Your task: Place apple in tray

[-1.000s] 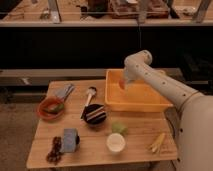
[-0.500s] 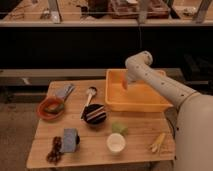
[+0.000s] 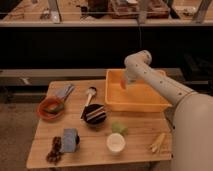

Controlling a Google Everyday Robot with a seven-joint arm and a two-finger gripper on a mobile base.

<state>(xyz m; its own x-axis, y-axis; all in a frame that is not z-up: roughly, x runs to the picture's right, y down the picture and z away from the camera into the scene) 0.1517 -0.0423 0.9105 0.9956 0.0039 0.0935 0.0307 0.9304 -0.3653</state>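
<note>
The yellow-orange tray [image 3: 150,102] stands at the back right of the wooden table. My arm reaches from the right, bends at the elbow above the tray, and points down into its left part. My gripper [image 3: 124,83] hangs low over the tray's left inside. A small red-orange patch [image 3: 122,86] shows at its tip, within the tray's walls; it looks like the apple, mostly hidden by the gripper. I cannot tell whether it rests on the tray floor.
On the table [image 3: 80,159] are an orange-red bowl [image 3: 50,108], a grey cloth [image 3: 65,91], a spoon [image 3: 90,94], a dark bowl [image 3: 94,114], a pale green lump [image 3: 118,128], a white cup [image 3: 116,143], a blue-grey packet [image 3: 70,139] and yellow sticks [image 3: 157,143].
The arm has barely moved; the gripper stays low over the left part of the tray. Nothing on the table has shifted.
</note>
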